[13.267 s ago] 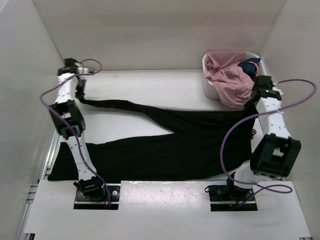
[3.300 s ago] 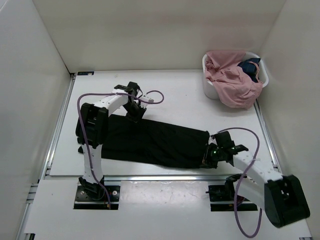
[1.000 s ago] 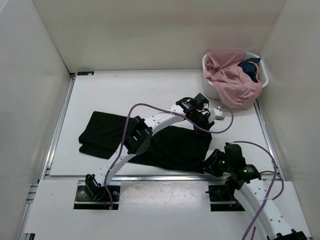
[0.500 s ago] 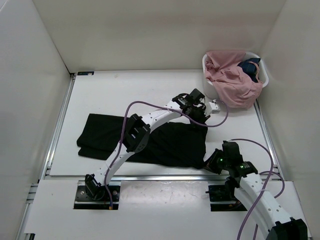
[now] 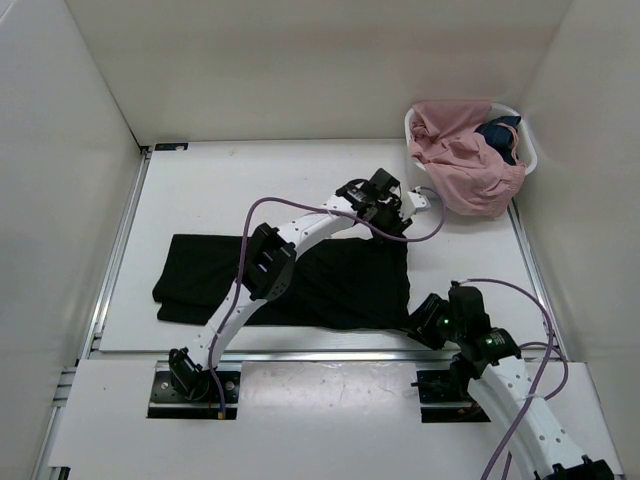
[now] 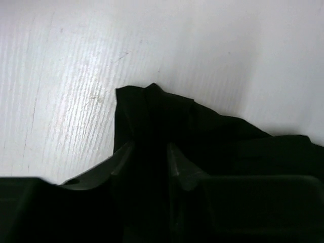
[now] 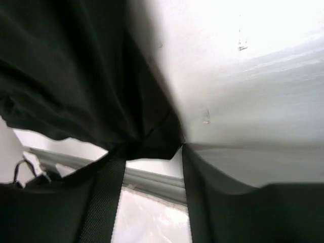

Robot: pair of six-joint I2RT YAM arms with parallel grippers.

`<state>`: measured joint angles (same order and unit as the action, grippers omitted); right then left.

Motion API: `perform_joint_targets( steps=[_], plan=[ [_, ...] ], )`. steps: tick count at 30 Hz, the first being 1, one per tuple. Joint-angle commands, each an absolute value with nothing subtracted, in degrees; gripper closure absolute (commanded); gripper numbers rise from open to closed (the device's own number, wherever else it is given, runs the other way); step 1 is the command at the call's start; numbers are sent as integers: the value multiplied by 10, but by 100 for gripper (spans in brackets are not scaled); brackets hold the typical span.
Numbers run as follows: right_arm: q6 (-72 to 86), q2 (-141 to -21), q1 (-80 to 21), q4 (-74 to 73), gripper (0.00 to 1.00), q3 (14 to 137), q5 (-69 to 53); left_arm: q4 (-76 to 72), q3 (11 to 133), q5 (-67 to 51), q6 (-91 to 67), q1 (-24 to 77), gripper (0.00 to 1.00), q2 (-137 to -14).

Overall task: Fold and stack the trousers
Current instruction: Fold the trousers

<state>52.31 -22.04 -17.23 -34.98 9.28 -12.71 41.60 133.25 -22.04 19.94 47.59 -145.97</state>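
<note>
Rightward shift noted: left end effector [image 6: 149, 152], arm stretched over soft black fabric trousers [image 5: 350, 290]. We cannot tell its grip. Right end effector [image 7: 152, 152] spread at near corner.

- One pair of black trousers [image 5: 200, 272], a single garment spread on the table.
- One white table [image 5: 250, 175].
- Two robot arms, both rising from the near edge: the left arm [image 5: 310, 228] and the right arm [image 5: 515, 395].
- Two grippers, one on each arm: the left gripper [image 5: 398, 222] and the right gripper [image 5: 415, 327].
- Two fingers on each gripper, going by the wrist views.
- Two purple cables, one looping along each arm: the left cable [image 5: 270, 201] and the right cable [image 5: 500, 283].
- One white basket [image 5: 418, 178], far right.
- Two garments heaped in that basket: one pink garment [image 5: 460, 160] and one dark blue garment [image 5: 497, 133].
</note>
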Motion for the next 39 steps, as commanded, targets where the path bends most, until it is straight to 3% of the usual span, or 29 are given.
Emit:
perform_joint_targets(
  steps=[1,2,3,7,11,16,21,22,23,26,27,29,33,39],
  plan=[
    [485,-261,-173,-392,45,118,-116,396,1346,-194,206,470,56,-1408],
    [475,-267,-173,-410,38,131,-106,396,1346,-194,206,470,50,-1403],
    [449,-279,-173,-421,37,147,-95,396,1346,-187,206,470,34,-1397],
    [404,-325,-173,-446,32,242,-43,396,1340,-157,216,470,11,-1352],
    [391,-408,-173,-396,28,295,-25,396,1313,-99,221,470,0,-1275],
    [361,-549,-168,-350,27,348,1,417,1226,5,221,458,0,-1166],
    [349,-630,-132,-290,27,353,-26,462,1051,19,200,412,4,-1044],
    [349,-635,-121,-283,27,353,-35,468,1022,14,190,403,9,-1031],
    [349,-641,-120,-275,27,347,-42,473,997,0,179,377,22,-1021],
    [349,-641,-107,-260,28,342,-55,502,930,-73,163,317,48,-1001],
    [349,-641,-107,-260,28,342,-55,519,909,-93,157,302,52,-1001],
    [343,-641,-107,-267,28,342,-49,535,890,-126,151,278,53,-1001],
    [343,-623,-102,-267,28,323,-49,550,831,-219,151,208,44,-1006],
    [365,-628,-91,-233,28,297,-63,551,809,-312,157,196,30,-1024]
  ],
)
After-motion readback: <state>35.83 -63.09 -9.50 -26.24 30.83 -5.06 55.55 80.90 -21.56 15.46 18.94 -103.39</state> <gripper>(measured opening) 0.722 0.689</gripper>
